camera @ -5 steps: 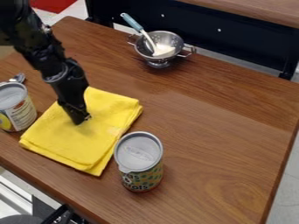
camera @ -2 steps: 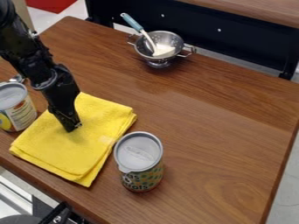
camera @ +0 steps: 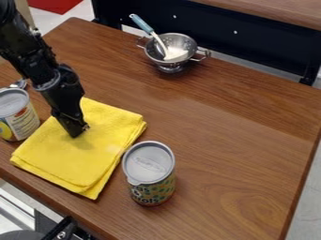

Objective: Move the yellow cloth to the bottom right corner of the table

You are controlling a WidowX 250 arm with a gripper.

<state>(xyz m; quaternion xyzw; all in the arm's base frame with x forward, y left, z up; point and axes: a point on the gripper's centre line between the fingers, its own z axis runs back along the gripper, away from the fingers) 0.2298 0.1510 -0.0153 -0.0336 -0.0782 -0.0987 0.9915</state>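
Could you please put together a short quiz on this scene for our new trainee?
1. Fill in the missing word: the gripper is at a folded cloth coloured ____.

2. True or false: the folded cloth lies along the right-hand edge of the table.

3. What leans in the metal colander?
A) a red cup
B) a utensil with a blue handle
C) a can with a grey lid

Key: 1. yellow; 2. false; 3. B
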